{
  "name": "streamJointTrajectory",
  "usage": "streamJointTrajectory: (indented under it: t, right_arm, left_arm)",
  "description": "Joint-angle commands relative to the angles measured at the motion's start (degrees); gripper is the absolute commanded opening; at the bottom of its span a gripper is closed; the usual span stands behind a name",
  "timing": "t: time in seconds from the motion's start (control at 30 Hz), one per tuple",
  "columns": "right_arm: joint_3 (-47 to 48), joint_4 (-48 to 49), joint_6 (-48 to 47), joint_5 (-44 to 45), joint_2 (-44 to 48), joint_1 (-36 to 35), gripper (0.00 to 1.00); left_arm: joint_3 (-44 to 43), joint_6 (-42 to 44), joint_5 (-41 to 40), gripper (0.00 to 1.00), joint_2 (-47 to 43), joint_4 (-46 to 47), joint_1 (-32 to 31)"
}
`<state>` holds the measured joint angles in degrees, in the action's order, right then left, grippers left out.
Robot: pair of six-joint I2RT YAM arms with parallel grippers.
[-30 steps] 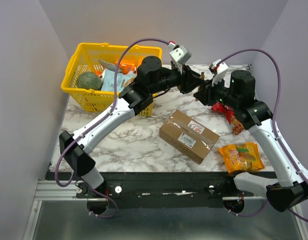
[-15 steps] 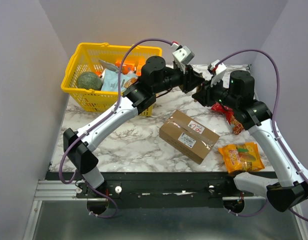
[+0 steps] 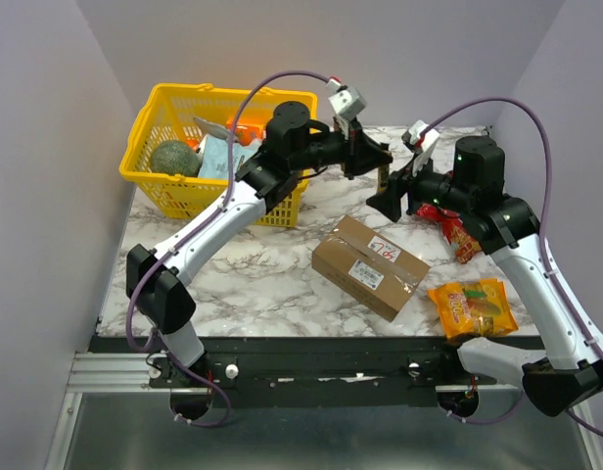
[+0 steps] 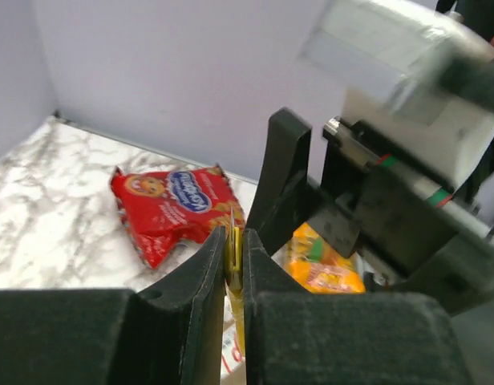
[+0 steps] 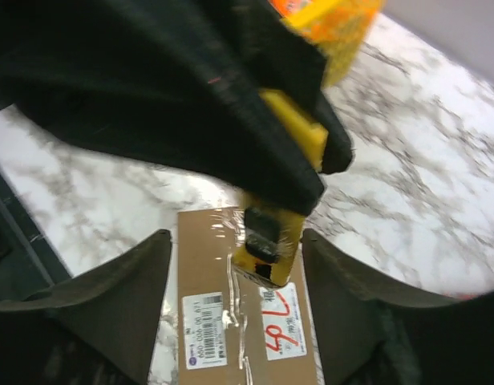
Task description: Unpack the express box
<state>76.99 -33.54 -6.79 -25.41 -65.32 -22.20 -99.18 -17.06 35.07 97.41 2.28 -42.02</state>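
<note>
The marble worktop (image 3: 233, 279) carries a yellow basket (image 3: 155, 196) at its far left. The express box (image 3: 368, 266) lies closed near the middle, label and red-scribbled sticker facing up. To its right lie an orange snack packet (image 3: 471, 305), nearer, and a red one (image 3: 448, 230), farther.

From above, the left gripper (image 3: 380, 157) and right gripper (image 3: 387, 199) meet in the air beyond the box, but their jaws are hard to read there. The left wrist view shows its jaws pressed together on a thin yellow strip. The right wrist view shows that strip to be a yellow cutter (image 5: 275, 233) with a black slider, hanging over the box. The right jaws stand wide apart on either side of it, holding nothing.
</note>
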Motion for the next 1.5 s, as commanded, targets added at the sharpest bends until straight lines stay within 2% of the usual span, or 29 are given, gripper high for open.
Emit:
streamJointTrajectory:
  t: [0.0, 0.1, 0.13, 0.27, 0.43, 0.63, 0.67, 0.7, 0.77, 0.8, 0.83, 0.87, 0.9, 0.93, 0.97, 1.0, 1.03, 1.07, 1.1, 1.2, 1.37, 1.47]
  right_arm:
    - [2.2, -4.8, -4.2, -16.6, 2.9, -0.5, 0.79]
    - [0.6, -3.0, -3.9, -22.6, 4.1, -0.5, 0.80]
    - [-0.3, -2.4, -3.6, -26.5, 4.0, -0.5, 0.80]
    - [-1.3, 1.4, -1.7, -33.0, 2.5, -0.5, 0.78]
    - [-0.5, 3.6, -0.8, -32.2, 0.7, -0.5, 0.75]
    - [-0.3, 9.9, 4.3, -32.9, -0.7, -0.5, 0.64]
    - [-0.2, 10.0, 4.6, -33.3, -0.9, -0.5, 0.59]
    - [-0.1, 9.9, 4.5, -33.3, -1.1, -0.5, 0.48]
    - [-0.4, 9.4, 3.7, -32.5, -1.5, -0.5, 0.32]
    - [-0.4, 7.5, 1.9, -31.7, -1.5, -0.5, 0.15]
    - [-0.8, 6.5, 1.0, -30.7, -1.4, -0.5, 0.07]
    - [-0.7, 4.7, -0.2, -26.9, -1.0, -0.4, 0.00]
    - [-0.5, 0.3, -4.1, -24.8, -0.8, -0.5, 0.00]
    - [-0.1, -2.4, -7.0, -22.9, -0.6, -0.4, 0.00]
    - [0.5, -4.8, -9.9, -17.7, -0.3, -0.5, 0.00]
    - [0.8, -8.9, -15.1, -15.5, -0.2, -0.4, 0.00]
    - [1.1, -10.5, -17.4, -13.2, -0.2, -0.4, 0.00]
    - [1.7, -12.0, -19.5, -9.8, -0.2, -0.3, 0.00]
    - [2.2, -15.0, -23.2, -8.9, -0.5, -0.4, 0.00]
    - [2.9, -16.9, -25.6, -5.5, -0.5, -0.5, 0.00]
    - [4.3, -20.1, -28.7, -5.7, -0.7, -0.5, 0.00]
    - [6.1, -23.0, -29.5, -5.4, -1.2, -0.5, 0.00]
  left_arm:
    - [5.5, -13.2, 18.4, 0.00, -6.3, 13.9, 5.8]
    - [7.9, -17.1, 23.7, 0.00, -9.9, 17.5, 6.6]
    - [8.6, -17.7, 24.3, 0.00, -11.3, 17.8, 6.6]
    - [11.2, -18.5, 24.3, 0.00, -12.7, 19.0, 6.6]
    - [10.3, -19.2, 25.0, 0.00, -12.0, 19.7, 6.6]
    - [10.6, -19.2, 25.3, 0.00, -11.2, 19.7, 6.6]
    - [10.5, -19.2, 25.3, 0.00, -11.0, 19.7, 6.7]
    - [10.4, -19.2, 25.3, 0.00, -11.0, 19.7, 6.8]
    - [10.2, -19.2, 25.0, 0.00, -10.7, 19.7, 7.0]
    - [10.2, -18.8, 24.7, 0.00, -10.6, 19.4, 7.1]
    - [10.3, -17.7, 24.0, 0.00, -10.8, 18.3, 7.4]
    - [10.0, -13.8, 22.4, 0.12, -11.2, 13.1, 7.7]
    - [10.0, -10.6, 21.5, 0.40, -11.7, 9.6, 9.2]
    - [9.7, -7.1, 20.4, 0.47, -13.3, 5.4, 10.0]
    - [9.0, 2.6, 18.0, 0.50, -14.3, -4.7, 10.9]
    - [8.3, 8.4, 16.8, 0.54, -15.2, -10.5, 11.8]
    - [7.4, 14.2, 15.0, 0.56, -17.3, -16.5, 12.7]
    - [5.8, 21.0, 12.7, 0.57, -18.4, -27.2, 13.1]
    - [5.1, 30.1, 9.5, 0.59, -19.4, -31.4, 13.4]
    - [1.5, 42.5, 6.6, 0.64, -22.4, -42.7, 13.5]
    - [-11.9, 49.7, 4.5, 0.66, -17.5, -55.5, 9.4]
    - [-17.0, 54.2, 0.9, 0.64, -13.2, -60.4, 3.1]
